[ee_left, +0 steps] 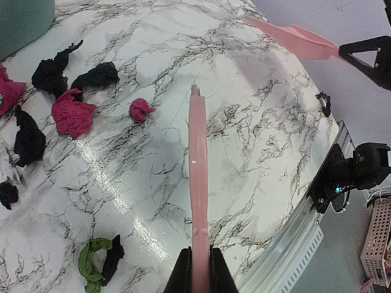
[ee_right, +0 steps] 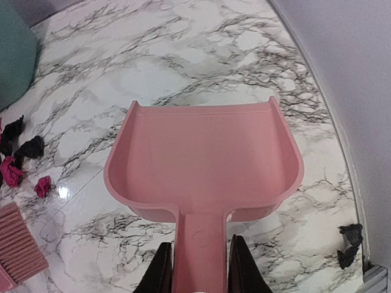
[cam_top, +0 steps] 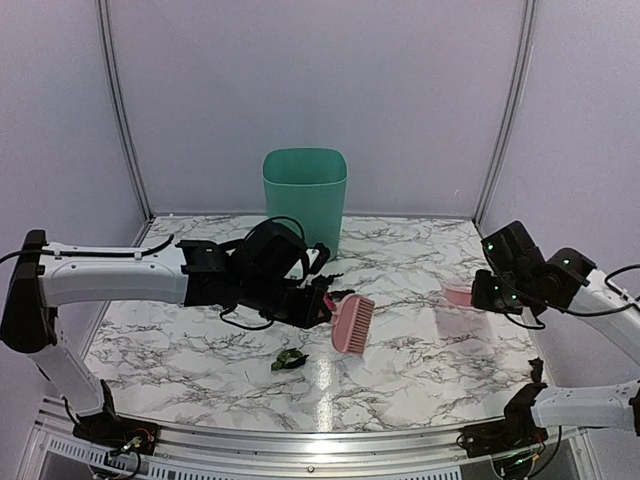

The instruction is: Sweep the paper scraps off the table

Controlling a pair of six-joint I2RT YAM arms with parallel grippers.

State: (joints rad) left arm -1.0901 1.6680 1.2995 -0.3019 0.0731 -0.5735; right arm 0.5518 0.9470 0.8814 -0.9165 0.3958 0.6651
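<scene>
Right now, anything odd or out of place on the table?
Yes: paper scraps litter the table, mostly clustered near the green bin. Two strays stand out: a green-black scrap alone near the front, and a black scrap at the right edge. The dustpan is empty.

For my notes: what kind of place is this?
Probably a robot test booth: plain lilac wall panels, a white marble-pattern table carrying two white robot arms, a teal plastic bin.

Out of sight
From overhead, the black-cabled left arm (cam_top: pixel 270 262) covers most crumpled paper scraps (ee_left: pixel 73 116); wrist views clip the teal plastic bin (ee_left: pixel 21 21), the pink ribbed brush (ee_right: pixel 18 244) and the handle of the pink plastic dustpan (ee_right: pixel 201 159).
</scene>
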